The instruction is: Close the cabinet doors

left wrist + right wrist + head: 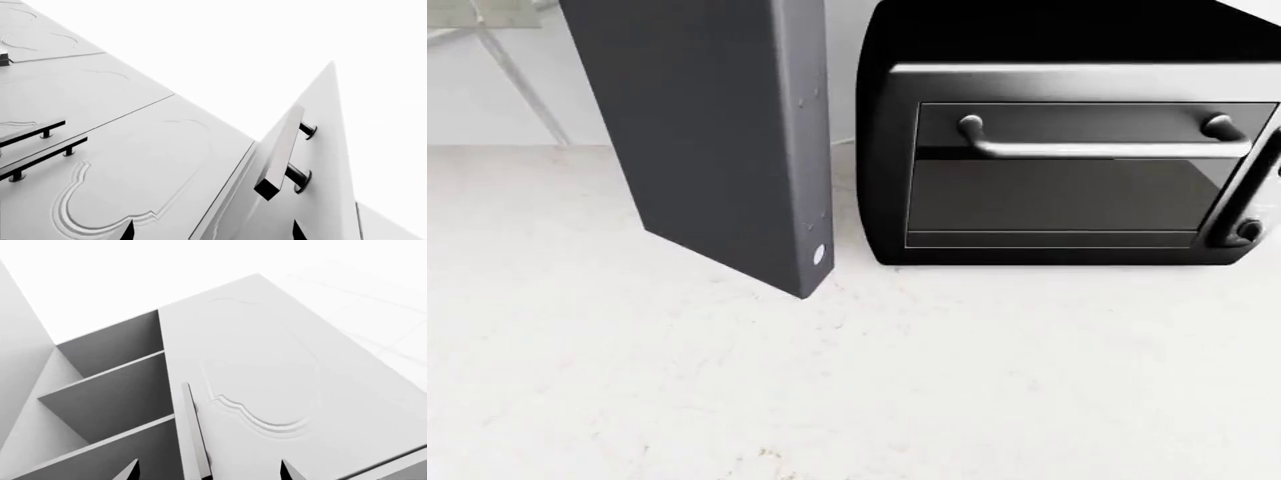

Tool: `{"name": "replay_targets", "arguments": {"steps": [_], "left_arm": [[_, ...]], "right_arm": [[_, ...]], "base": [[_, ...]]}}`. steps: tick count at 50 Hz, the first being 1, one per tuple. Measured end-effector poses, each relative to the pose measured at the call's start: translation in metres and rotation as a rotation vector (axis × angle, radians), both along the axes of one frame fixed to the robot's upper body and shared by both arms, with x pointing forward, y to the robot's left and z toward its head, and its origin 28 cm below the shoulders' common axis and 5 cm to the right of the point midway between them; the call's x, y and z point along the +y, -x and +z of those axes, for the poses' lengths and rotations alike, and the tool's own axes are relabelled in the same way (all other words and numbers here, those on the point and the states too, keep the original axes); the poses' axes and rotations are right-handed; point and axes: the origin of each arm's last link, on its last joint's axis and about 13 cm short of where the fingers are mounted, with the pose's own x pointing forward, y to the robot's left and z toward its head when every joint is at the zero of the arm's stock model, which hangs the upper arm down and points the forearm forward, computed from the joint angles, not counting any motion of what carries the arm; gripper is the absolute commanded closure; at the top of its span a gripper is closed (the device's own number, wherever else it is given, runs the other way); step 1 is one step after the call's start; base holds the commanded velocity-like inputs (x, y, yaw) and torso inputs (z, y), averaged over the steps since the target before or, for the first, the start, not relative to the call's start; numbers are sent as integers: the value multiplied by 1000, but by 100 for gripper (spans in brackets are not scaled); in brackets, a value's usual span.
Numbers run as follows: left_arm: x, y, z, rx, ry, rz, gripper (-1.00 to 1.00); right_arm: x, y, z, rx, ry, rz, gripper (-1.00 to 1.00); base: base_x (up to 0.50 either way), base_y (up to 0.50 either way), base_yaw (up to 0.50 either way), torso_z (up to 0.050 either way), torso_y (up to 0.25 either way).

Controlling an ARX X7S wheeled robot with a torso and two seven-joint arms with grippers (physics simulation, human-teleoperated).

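Observation:
In the head view one of the cabinet doors [707,130] hangs open over the counter as a dark grey slab with a lighter narrow edge and a small white dot [818,255] near its lower corner. Neither gripper shows there. The left wrist view looks up at white upper doors; one door [327,150] stands swung out, edge on, with a bar handle [283,150]. My left gripper [212,234] is open below that edge. The right wrist view has exposed grey shelves [107,395] beside a white embossed door [280,380] with a bar handle [193,435]. My right gripper [209,472] is open below this handle.
A black toaster oven [1068,140] with a glass door and a silver bar handle [1094,148] stands on the white countertop [854,380], just right of the open door. Two more white doors with dark bar handles [40,157] lie beside the swung-out one.

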Motion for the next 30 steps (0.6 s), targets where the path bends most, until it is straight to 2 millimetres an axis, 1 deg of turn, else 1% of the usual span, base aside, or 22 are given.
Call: {"name": "replay_targets", "arguments": {"steps": [7,14,21,26,30], "left_arm": [[2,-10,12,0,-9,-3,-100],[6,-27,19,19,-3,5,-100],[5,-43,28,39,-3,26,-100],[-4,-45,33,22,2,52,-100],[-15,-45,37,7,26,18,-100]], "right_arm": [[0,0,0,1,-1,0,-100],[0,0,0,0,-1,2,-100],[1,0,-1,0,1,6,-100],[1,-1,-1,2,4,10,-100],[1,-1,-1,2,5,11,-100]], "base": [[0,0,0,0,0],[0,0,0,0,0],[0,0,0,0,0],[0,0,0,10,0],[0,0,0,14,0]]}}
